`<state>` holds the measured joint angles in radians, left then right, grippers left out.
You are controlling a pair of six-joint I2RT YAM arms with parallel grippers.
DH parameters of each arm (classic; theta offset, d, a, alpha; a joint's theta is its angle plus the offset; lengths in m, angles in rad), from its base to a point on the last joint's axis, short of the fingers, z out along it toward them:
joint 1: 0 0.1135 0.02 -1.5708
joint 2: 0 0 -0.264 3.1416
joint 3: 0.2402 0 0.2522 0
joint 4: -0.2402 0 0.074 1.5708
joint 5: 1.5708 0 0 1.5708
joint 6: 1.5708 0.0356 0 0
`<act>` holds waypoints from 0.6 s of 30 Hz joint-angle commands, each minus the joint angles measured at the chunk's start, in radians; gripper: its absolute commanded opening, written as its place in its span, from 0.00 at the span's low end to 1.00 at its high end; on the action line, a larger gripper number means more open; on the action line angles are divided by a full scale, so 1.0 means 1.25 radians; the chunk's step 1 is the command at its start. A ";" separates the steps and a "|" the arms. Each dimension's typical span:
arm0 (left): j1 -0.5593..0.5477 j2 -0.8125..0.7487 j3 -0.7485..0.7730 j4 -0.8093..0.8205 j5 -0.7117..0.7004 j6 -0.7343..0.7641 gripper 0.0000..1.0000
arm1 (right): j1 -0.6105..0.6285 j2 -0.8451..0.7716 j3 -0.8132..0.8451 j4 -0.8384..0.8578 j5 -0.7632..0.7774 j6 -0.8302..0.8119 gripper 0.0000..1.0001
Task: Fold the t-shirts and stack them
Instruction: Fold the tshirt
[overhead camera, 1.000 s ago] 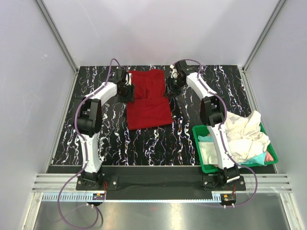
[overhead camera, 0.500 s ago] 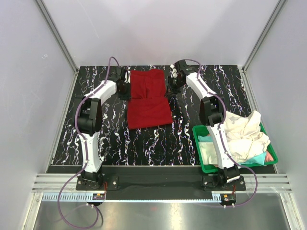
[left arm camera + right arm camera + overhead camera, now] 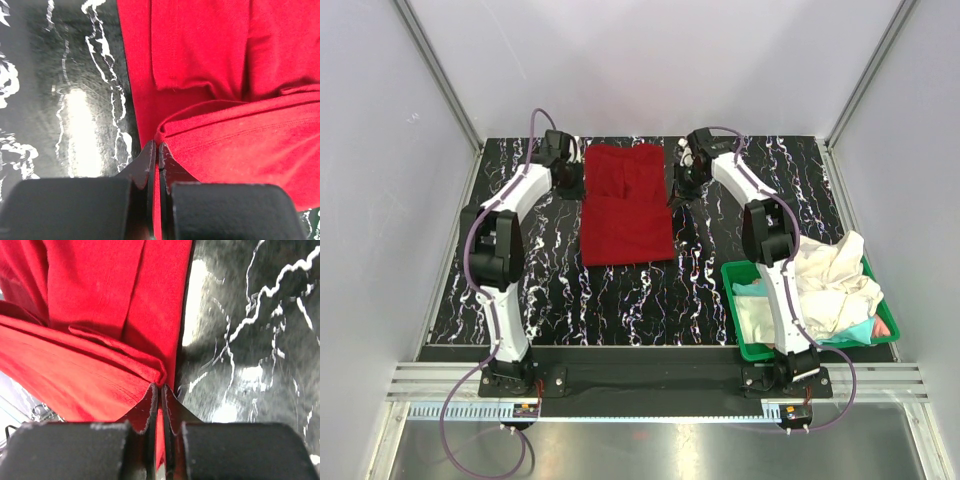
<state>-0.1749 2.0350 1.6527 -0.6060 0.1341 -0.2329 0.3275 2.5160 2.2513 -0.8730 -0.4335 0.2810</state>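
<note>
**Red shirt gripped at both side edges, fold in progress**

Location. The red shirt (image 3: 628,208) lies on the counter (image 3: 570,300) in the upper centre of the overhead frame, laid out as a narrow upright rectangle with no sleeve showing outside its outline. The other shirts sit heaped in the green bin (image 3: 760,353) at lower right: a cream shirt (image 3: 830,280) on top, with a teal one (image 3: 745,290) and a pinkish one (image 3: 883,325) only partly visible beneath it.

Grippers. The left gripper (image 3: 572,172) is at the shirt's left edge, towards the upper end. Its wrist view shows the fingers pressed together on a raised lip of red cloth. The right gripper (image 3: 676,186) is at the opposite edge at nearly the same height, and its wrist view likewise shows the fingers pinching a raised fold of red cloth. Both holds are at the very border, with bare counter just beside them.

Step in hand. By my assessment this is the crosswise fold of the first shirt: both holds are made and the carry is not yet done. No stack exists on the counter.

Next move. It calls for both arms to lift together and travel evenly towards the upper edge of the frame, keeping the cloth taut between them so that edge meets edge. Uneven travel would likely skew the fold. A hold this close to the border may slip.
</note>
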 commanded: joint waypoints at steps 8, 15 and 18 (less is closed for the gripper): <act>0.025 -0.020 0.036 0.028 0.034 0.006 0.00 | -0.014 -0.056 0.056 0.030 0.017 0.007 0.00; 0.029 0.048 0.079 0.033 0.038 0.002 0.00 | -0.018 0.019 0.121 0.058 -0.016 0.029 0.00; 0.033 0.080 0.095 0.041 0.044 -0.004 0.00 | -0.023 0.048 0.133 0.082 -0.029 0.038 0.00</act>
<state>-0.1459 2.1056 1.7153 -0.5964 0.1619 -0.2337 0.3149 2.5313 2.3703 -0.8143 -0.4416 0.3103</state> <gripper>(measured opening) 0.016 0.075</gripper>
